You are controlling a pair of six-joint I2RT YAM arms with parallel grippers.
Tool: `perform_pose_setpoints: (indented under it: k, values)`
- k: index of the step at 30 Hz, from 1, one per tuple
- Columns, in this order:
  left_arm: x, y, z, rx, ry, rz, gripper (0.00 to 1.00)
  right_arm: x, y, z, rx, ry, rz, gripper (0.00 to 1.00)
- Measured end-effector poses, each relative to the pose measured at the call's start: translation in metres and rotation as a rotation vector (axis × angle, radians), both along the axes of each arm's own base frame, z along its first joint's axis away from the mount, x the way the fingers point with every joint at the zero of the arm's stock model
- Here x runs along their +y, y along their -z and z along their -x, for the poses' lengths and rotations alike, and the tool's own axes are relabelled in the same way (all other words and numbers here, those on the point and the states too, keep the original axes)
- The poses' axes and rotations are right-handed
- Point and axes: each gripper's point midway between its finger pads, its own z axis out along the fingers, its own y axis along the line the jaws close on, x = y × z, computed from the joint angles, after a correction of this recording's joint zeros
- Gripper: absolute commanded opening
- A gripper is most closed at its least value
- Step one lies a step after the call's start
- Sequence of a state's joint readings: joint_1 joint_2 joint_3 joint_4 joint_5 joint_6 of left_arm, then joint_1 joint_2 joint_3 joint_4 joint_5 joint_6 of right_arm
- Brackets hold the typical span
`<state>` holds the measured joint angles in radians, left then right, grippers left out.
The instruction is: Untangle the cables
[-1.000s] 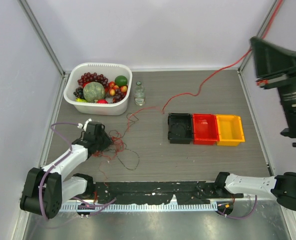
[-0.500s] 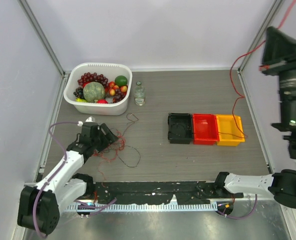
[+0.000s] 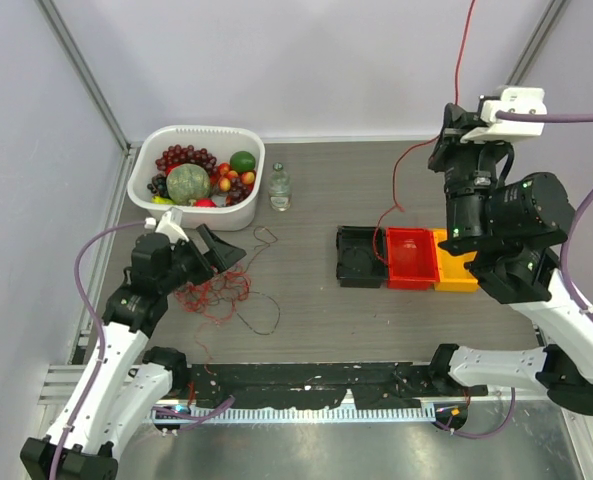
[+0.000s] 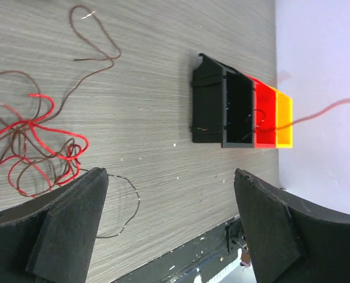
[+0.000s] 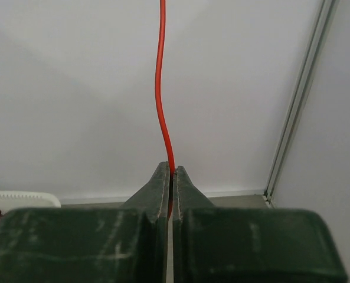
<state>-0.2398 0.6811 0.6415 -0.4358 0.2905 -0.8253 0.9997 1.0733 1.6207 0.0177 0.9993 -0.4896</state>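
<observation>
The grey wood-grain table (image 3: 376, 320) carries everything. The right arm is raised over its right side, and the right gripper (image 3: 458, 108) points away toward the far wall. Its fingers (image 5: 160, 188) are pressed together with no gap, pinching one red wire (image 5: 161, 88). In the right wrist view this wire rises almost straight up from the fingertips with a slight bend. In the top view it leaves the top of the frame. A second stretch drops from the gripper toward the near left, curling down to the edge where the black bin (image 3: 361, 257) meets the red bin (image 3: 411, 258). A yellow bin (image 3: 461, 262) sits at the right end of that row, partly under the arm.

At the far left stands a white tub (image 3: 198, 130) of fruit, with a small clear bottle (image 3: 279, 188) just to its right.

The left gripper (image 3: 221, 265) hangs over the left of the table with its fingers (image 4: 51, 230) spread wide and nothing between them. The rest of the cables (image 3: 221, 290) lie loose on the table just beside and partly under it. They form a flat tangle of red and dark loops, longer left to right. One dark loop reaches toward the tub and another trails to the near right.
</observation>
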Motion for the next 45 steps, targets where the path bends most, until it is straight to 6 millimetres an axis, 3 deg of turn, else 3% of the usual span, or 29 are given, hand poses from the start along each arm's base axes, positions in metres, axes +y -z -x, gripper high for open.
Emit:
perform_pose_setpoints:
  k: [5,10,18,22,28,35,39,45]
  values:
    - [-0.004,-0.028,0.005,-0.045,0.037,0.01,0.95,-0.015,-0.015,0.002,-0.037,0.049,-0.023,0.01]
    - [-0.004,-0.033,0.009,-0.051,0.049,0.012,0.95,-0.025,-0.019,-0.011,-0.042,0.133,-0.008,0.01]
    - [-0.001,-0.029,0.02,-0.034,0.06,-0.007,0.95,-0.027,0.037,-0.029,0.097,0.21,0.095,0.01]
    - [-0.001,-0.032,0.02,-0.035,0.064,-0.015,0.95,-0.044,0.037,-0.014,0.115,0.218,0.069,0.01]
    - [-0.003,-0.029,0.017,-0.017,0.068,-0.016,0.96,-0.084,0.007,0.019,0.072,0.228,-0.058,0.01]
    - [-0.003,-0.026,0.015,0.001,0.068,-0.018,0.98,-0.111,0.003,0.045,0.035,0.206,-0.139,0.01]
    - [-0.004,-0.026,0.015,0.002,0.07,-0.016,0.98,-0.102,0.025,0.038,0.071,0.199,-0.117,0.01]
    - [-0.005,-0.026,0.016,0.003,0.076,-0.013,0.98,-0.069,0.097,0.009,0.234,0.232,0.006,0.01]
